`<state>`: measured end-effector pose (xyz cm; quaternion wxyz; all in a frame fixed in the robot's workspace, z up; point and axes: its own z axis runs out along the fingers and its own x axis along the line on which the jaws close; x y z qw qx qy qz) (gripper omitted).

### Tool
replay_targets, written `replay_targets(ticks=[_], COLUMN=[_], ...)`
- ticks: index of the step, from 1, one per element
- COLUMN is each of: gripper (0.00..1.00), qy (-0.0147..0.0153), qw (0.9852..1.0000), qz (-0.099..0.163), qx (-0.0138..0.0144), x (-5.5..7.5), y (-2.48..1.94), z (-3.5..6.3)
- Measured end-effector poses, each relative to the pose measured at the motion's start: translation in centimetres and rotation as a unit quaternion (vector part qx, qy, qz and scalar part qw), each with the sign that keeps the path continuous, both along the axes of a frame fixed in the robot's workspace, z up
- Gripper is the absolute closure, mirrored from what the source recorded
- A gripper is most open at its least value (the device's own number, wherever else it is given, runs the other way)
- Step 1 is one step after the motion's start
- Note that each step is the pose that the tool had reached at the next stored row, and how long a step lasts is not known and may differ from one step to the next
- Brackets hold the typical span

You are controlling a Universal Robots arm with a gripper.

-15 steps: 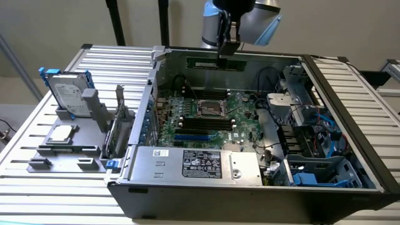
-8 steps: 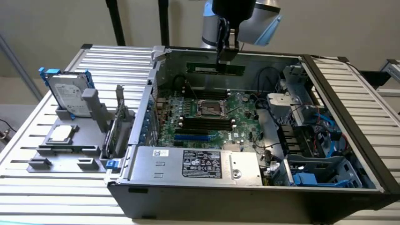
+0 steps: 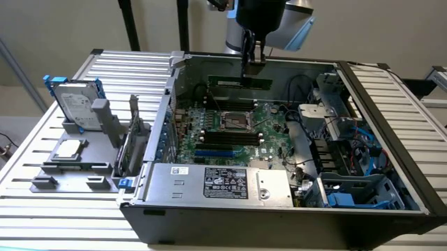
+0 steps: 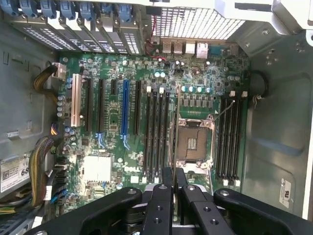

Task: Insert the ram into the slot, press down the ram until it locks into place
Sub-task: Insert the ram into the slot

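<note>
Gripper (image 3: 253, 63) was almost closed, pinching the ram (image 3: 241, 82) by its top edge near mid-length. Stick hung level, contacts down, above the motherboard (image 4: 117, 161) inside the open PC case (image 3: 279, 219), not in any socket yet. From the wrist view the ram sat edge-on, parallel to the DIMM sockets, roughly over the gap between the CPU socket (image 4: 191, 142) and the closest slot (image 4: 167, 132) of the near four-slot bank.

My read on doing the insert well:
- centre the stick over one slot first
- match the key notch
- come straight down
- load evenly so both ends seat (a central grip could let one end ride up)

Couldn't tell if the end latches were open.

Case also held the PSU (image 3: 223, 183) at the near side and cables on the exterior view's right. All DIMM sockets looked empty. On the bench (image 3: 56, 219), at the exterior view's left, a grey fixture (image 3: 70, 172) held a hard drive (image 3: 75, 104) upright.
</note>
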<state>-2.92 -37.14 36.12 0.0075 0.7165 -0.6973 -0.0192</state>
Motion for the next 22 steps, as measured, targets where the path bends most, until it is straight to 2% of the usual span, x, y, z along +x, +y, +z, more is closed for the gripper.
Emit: replay_targets(ticks=[14,22], gripper=[0.87,0.87], qy=[-0.0001,-0.0001], qw=[1.0000,1.0000], qz=[0.000,0.000], qx=[0.0001,0.0001], x=[0.0,0.0], y=[-0.13,-0.58], z=[-2.54,-3.98])
